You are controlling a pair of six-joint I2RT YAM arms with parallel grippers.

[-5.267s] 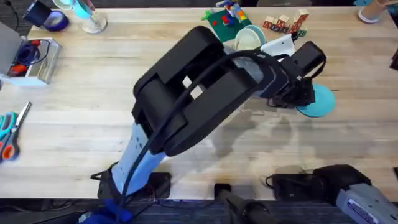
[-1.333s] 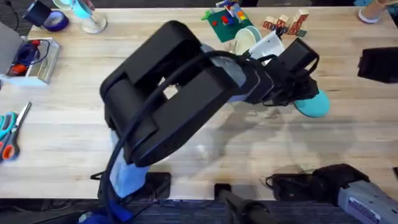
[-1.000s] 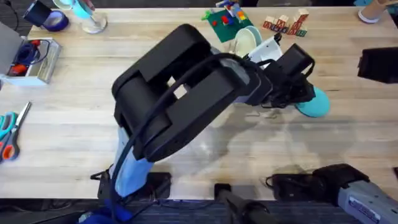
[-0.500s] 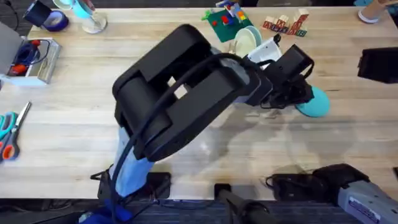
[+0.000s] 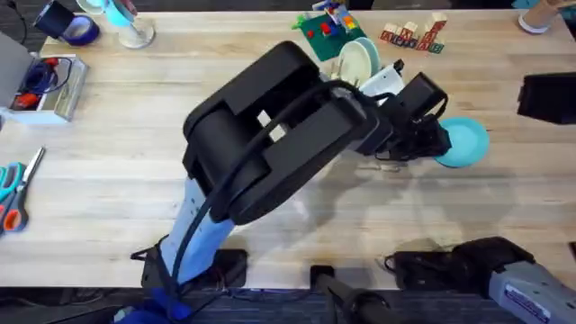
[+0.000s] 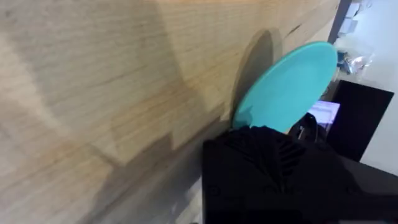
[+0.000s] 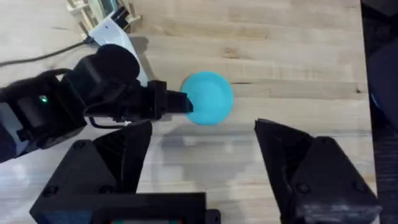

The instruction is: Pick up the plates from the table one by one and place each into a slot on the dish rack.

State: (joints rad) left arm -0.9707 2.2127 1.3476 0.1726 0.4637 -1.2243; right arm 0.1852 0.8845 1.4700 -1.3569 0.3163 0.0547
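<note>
A teal-blue plate (image 5: 465, 142) is held by its edge in my left gripper (image 5: 437, 139), which is shut on it at the right of the table (image 5: 108, 153). In the left wrist view the plate (image 6: 287, 82) tilts up off the wood above my black finger (image 6: 267, 163) and casts a shadow. A cream-yellow plate (image 5: 358, 59) stands on edge at the dish rack (image 7: 93, 11), just behind my left arm. My right gripper (image 7: 205, 158) is open high over the table's right side and looks at the plate (image 7: 210, 98) from a distance.
A colourful toy-brick model (image 5: 326, 22) and wooden blocks (image 5: 414, 36) sit behind the rack. My raised right gripper shows at the right edge. Scissors (image 5: 13, 193) and a small box (image 5: 45, 85) are far left.
My left gripper has turned slightly with the teal-blue plate, which now shows rounder and farther right than half a second ago. The right arm has moved a little.
</note>
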